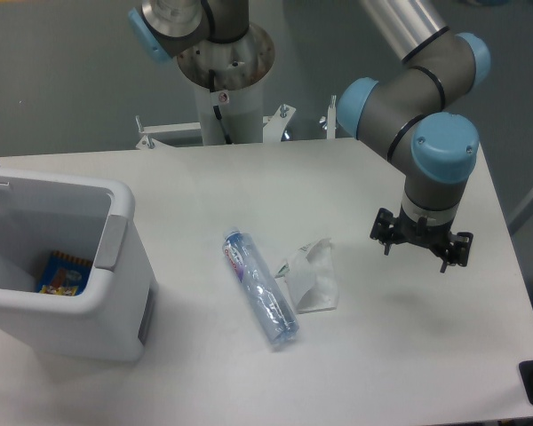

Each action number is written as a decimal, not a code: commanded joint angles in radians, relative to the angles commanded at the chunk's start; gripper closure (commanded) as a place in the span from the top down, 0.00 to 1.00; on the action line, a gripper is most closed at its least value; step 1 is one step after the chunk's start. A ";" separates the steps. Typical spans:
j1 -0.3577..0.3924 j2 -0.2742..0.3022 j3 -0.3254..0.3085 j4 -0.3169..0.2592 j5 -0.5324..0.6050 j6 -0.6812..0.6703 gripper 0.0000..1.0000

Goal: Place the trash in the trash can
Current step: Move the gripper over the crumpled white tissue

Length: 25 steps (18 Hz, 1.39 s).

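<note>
White plastic fills the left edge: the trash can (115, 293) stands on the surface (409, 355), open at the top, a grey tab on its right rim. Inside it we see 1 small blue and orange packet (60, 273) lying on the bottom. Right of the can, near the middle, the crushed bottle (259, 286) lies flat, running diagonally from upper left to lower right, its blue-and-red label at the upper end. Just beside it, touching or nearly touching its right side, we see the crumpled wrapper (311, 277). Well apart to the right, the pincer (420, 247) hangs above the surface, holding nothing; its 2 fingers stand apart.
</note>
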 joint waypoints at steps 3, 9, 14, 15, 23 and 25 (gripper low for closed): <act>-0.009 0.000 -0.002 0.002 0.018 -0.006 1.00; -0.023 0.002 -0.014 0.002 0.018 -0.032 1.00; -0.034 0.055 -0.191 0.153 0.015 -0.092 1.00; -0.044 0.064 -0.228 0.194 0.015 -0.098 1.00; -0.139 0.077 -0.310 0.206 0.017 -0.100 1.00; -0.166 0.072 -0.324 0.206 0.017 -0.101 1.00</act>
